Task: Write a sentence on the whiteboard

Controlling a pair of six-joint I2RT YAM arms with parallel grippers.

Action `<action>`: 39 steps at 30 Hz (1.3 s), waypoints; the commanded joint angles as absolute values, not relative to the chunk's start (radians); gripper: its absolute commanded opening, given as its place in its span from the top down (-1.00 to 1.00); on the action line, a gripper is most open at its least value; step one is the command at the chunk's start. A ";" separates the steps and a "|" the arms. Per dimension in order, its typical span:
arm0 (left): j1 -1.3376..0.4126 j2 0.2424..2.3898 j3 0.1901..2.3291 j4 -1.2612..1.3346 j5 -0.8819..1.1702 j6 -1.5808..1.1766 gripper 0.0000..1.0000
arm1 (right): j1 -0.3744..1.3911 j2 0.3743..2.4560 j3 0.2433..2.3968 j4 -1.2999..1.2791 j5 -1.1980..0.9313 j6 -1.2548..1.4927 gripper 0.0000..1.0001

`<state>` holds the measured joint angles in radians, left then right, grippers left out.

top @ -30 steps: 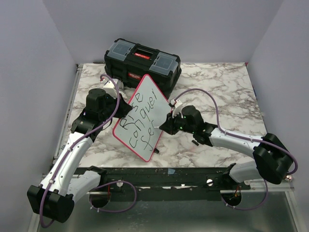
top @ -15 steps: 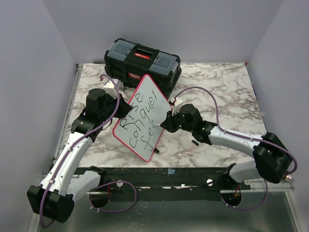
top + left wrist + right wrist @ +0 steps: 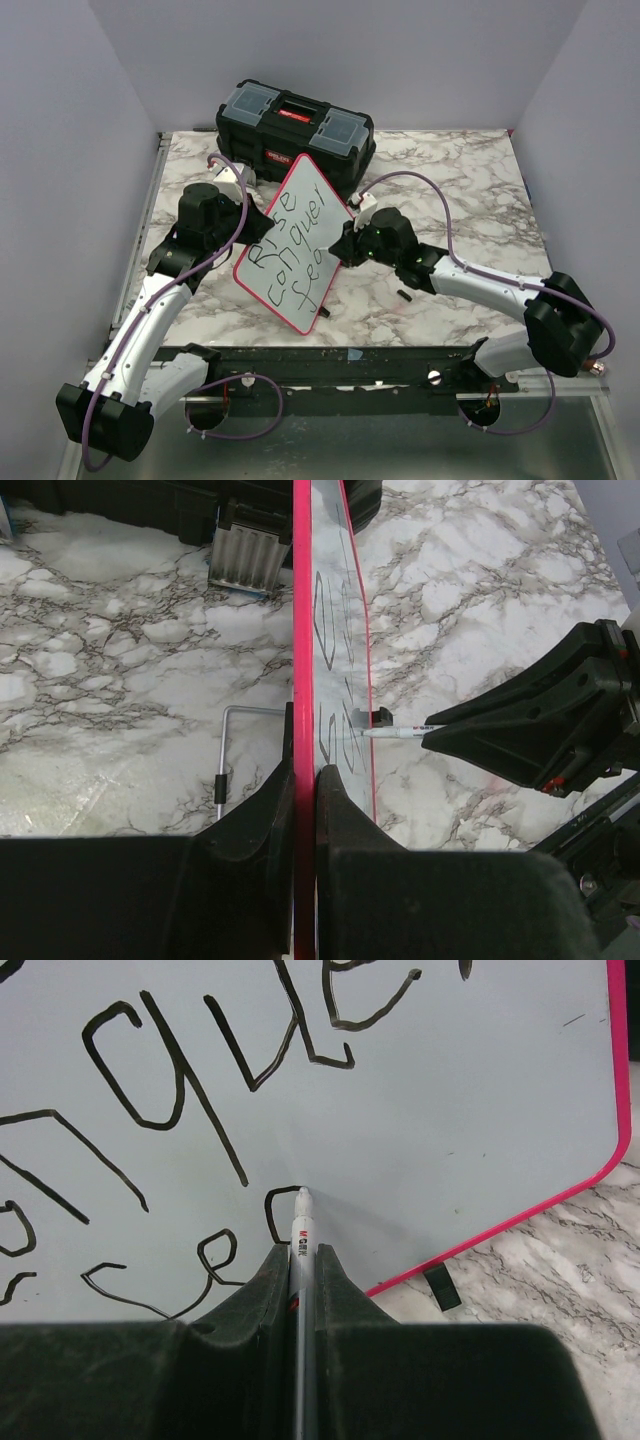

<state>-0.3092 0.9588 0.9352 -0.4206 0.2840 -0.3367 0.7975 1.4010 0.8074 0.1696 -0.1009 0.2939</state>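
The whiteboard (image 3: 300, 215), white with a pink-red rim, stands tilted on edge mid-table. My left gripper (image 3: 303, 792) is shut on its rim (image 3: 302, 630) from the left side. The sentence (image 3: 288, 252) runs in three black lines; the top two read "Rise conquer" and the third has a few letters. My right gripper (image 3: 301, 1260) is shut on a thin marker (image 3: 301, 1228). Its tip touches the board face (image 3: 450, 1110) at the end of a fresh curved stroke (image 3: 270, 1205). From the left wrist view the marker (image 3: 395, 732) meets the board edge-on.
A black toolbox (image 3: 295, 130) stands behind the board at the table's far edge. A small black piece (image 3: 403, 296) lies on the marble under the right arm. A bent metal rod (image 3: 222, 770) lies left of the board. Purple walls close in both sides.
My right gripper has shifted up and left along the board with the marker, and a new stroke has appeared at the end of the third line. The left arm and board stayed still.
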 commanded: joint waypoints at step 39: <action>-0.322 0.965 0.919 -0.500 0.249 -0.229 1.00 | 0.803 1.397 0.706 0.192 -0.048 0.310 0.99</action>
<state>-0.3092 0.9585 0.9352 -0.4217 0.2813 -0.3367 0.7975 1.3918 0.7258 0.1932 -0.0834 0.2996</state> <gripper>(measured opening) 0.090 0.123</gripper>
